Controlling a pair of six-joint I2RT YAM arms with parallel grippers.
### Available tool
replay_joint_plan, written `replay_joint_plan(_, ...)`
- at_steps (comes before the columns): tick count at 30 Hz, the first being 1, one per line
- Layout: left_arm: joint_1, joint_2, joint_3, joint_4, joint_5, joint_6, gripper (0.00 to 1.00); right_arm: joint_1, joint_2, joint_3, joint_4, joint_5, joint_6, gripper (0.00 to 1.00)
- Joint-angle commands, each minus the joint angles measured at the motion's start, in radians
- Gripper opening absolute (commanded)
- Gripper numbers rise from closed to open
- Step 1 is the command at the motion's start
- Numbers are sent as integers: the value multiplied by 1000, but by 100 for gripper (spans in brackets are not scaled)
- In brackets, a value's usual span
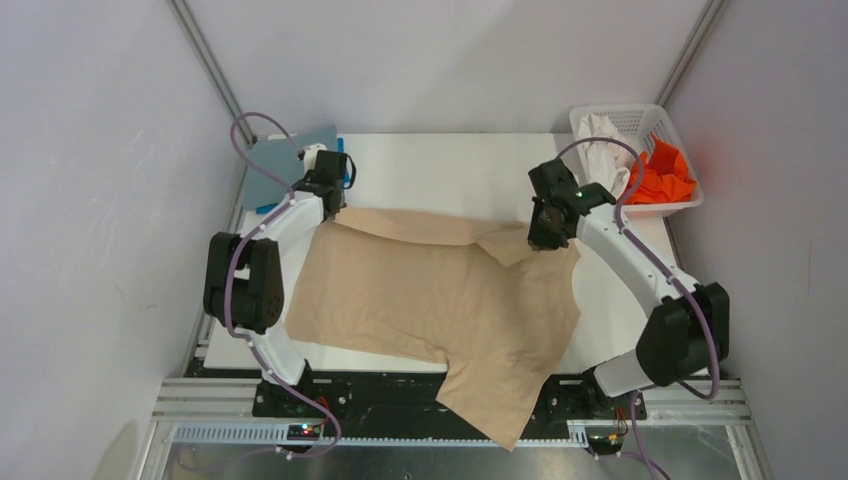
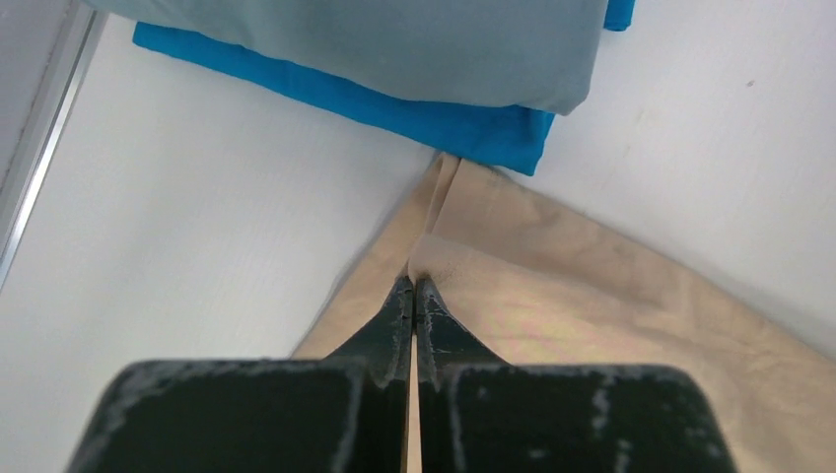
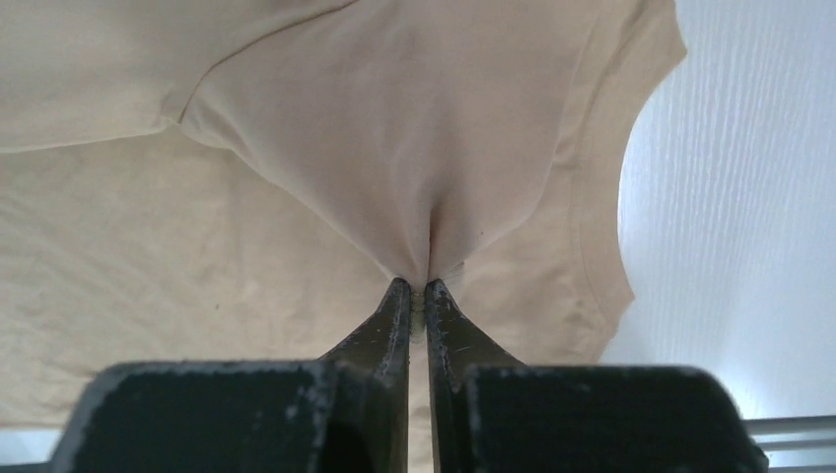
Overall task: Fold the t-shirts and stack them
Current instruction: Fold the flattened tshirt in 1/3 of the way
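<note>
The tan t-shirt [image 1: 430, 300] lies spread over the table, one part hanging over the near edge. My left gripper [image 1: 330, 200] is shut on its far-left corner, which shows pinched in the left wrist view [image 2: 473, 266]. My right gripper [image 1: 545, 235] is shut on a fold of the tan t-shirt at its far-right side [image 3: 424, 197]. A folded grey-blue t-shirt [image 1: 285, 165] lies on a bright blue t-shirt [image 1: 345, 170] at the far left; both show in the left wrist view, grey-blue [image 2: 394, 49] over bright blue [image 2: 394, 108]. A white t-shirt [image 1: 605, 150] and an orange t-shirt [image 1: 665, 175] sit in the basket.
A white lattice basket [image 1: 655, 120] stands at the far right corner. Bare white table [image 1: 450, 170] lies between the folded stack and the basket. Grey walls close in on both sides and behind.
</note>
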Motion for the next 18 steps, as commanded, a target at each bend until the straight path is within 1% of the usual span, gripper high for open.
replay_joint_plan(1, 1, -94, -16, 33, -60, -18, 0, 22, -80, -27, -45, 1, 48, 10)
replay_joint_plan(6, 3, -136, -64, 26, -60, -23, 0, 41, -101, -56, -49, -1, 62, 11)
replay_joint_plan(10, 3, -153, -104, 14, -53, -30, 0, 83, -108, -114, -47, -10, 86, 13)
replay_joint_plan(12, 3, -155, -112, -2, -72, -33, 0, 101, -116, -154, -56, -11, 100, 17)
replay_joint_plan(15, 3, -164, -116, -35, -108, -42, 0, 119, -137, -234, -71, -21, 134, 27)
replay_joint_plan(16, 3, -167, -114, -52, -112, -44, 6, 131, -143, -252, -75, -20, 142, 29)
replay_joint_plan(17, 3, -174, -112, -62, -122, -48, 15, 136, -161, -282, -89, -13, 160, 36)
replay_joint_plan(18, 3, -180, -108, -82, -126, -56, 42, 145, -170, -302, -98, 13, 166, 42)
